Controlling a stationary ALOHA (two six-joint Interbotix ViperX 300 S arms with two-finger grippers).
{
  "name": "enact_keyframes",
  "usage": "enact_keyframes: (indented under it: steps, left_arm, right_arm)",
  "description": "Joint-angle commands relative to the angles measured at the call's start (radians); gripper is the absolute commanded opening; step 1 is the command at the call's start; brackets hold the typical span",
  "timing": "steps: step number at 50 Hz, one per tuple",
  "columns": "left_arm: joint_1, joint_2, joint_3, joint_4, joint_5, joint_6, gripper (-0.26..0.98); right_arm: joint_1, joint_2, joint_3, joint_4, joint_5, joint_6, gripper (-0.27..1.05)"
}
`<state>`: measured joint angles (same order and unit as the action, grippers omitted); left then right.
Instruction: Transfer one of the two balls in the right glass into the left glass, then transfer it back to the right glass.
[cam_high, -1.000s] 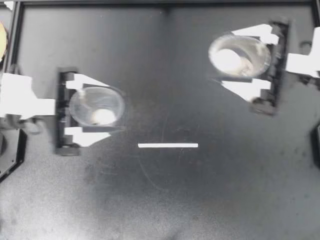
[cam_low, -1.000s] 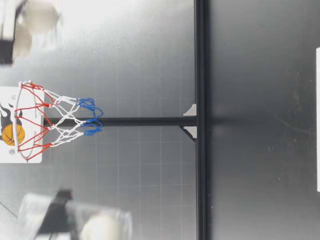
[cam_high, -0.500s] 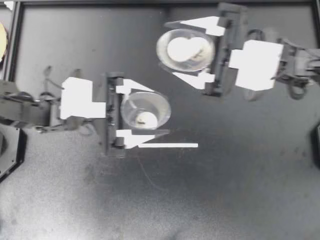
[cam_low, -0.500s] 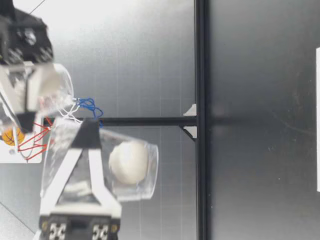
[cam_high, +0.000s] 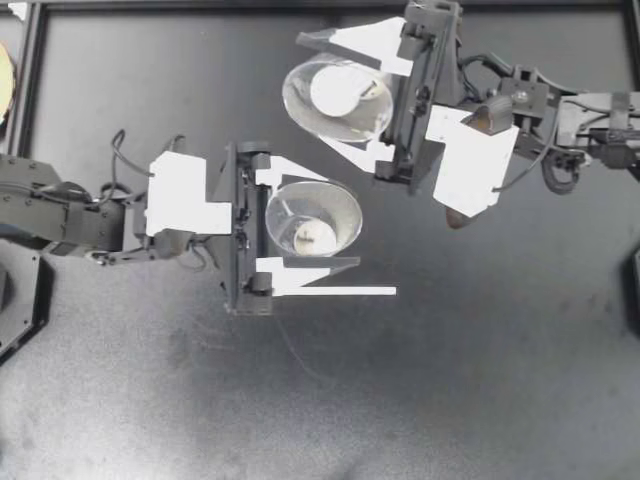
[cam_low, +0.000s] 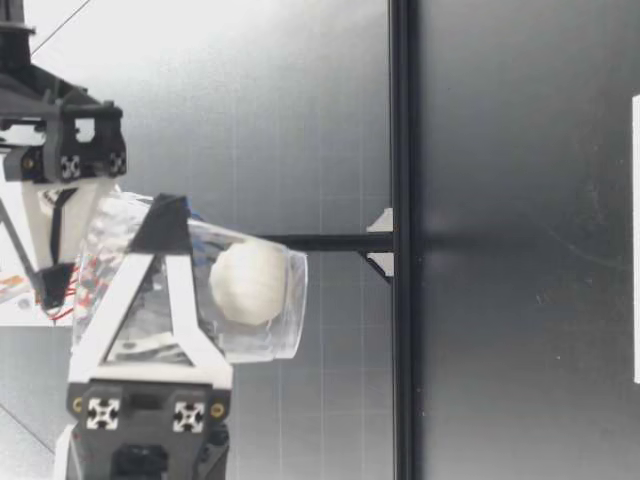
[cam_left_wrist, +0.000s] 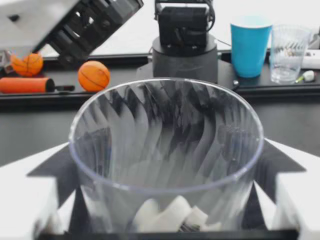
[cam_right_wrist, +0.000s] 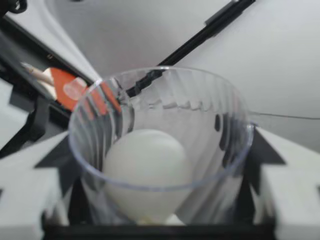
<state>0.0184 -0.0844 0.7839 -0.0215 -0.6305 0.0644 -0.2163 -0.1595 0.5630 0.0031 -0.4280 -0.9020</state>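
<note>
My left gripper is shut on a clear ribbed glass held upright above the table's middle, with one white ball at its bottom. My right gripper is shut on the second glass, just behind the first and tipped toward it, with a white ball inside. In the low view the left glass with its ball is held close to the table, and it partly hides the right gripper's glass. In the right wrist view the ball lies in the glass between the fingers.
A white tape strip lies on the dark table under the left glass. A black frame rail crosses the back. Beyond the table stand a blue cup, a clear cup and an orange ball.
Both arms have come in from the sides toward the middle. The right glass has moved left and tipped over toward the left glass, which moved right.
</note>
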Motion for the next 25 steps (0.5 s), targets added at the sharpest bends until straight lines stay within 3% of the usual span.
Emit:
enact_keyframes:
  steps: [1,25]
  left_arm:
    - [0.002,-0.005,-0.028,-0.003,-0.015,-0.003,0.67]
    - [0.002,0.018,-0.055,-0.014,-0.012,-0.003,0.67]
  right_arm:
    - [-0.006,-0.009,-0.031,-0.009,-0.034,-0.002,0.47]
    - [-0.006,-0.008,-0.032,-0.146,-0.066,0.000,0.47]
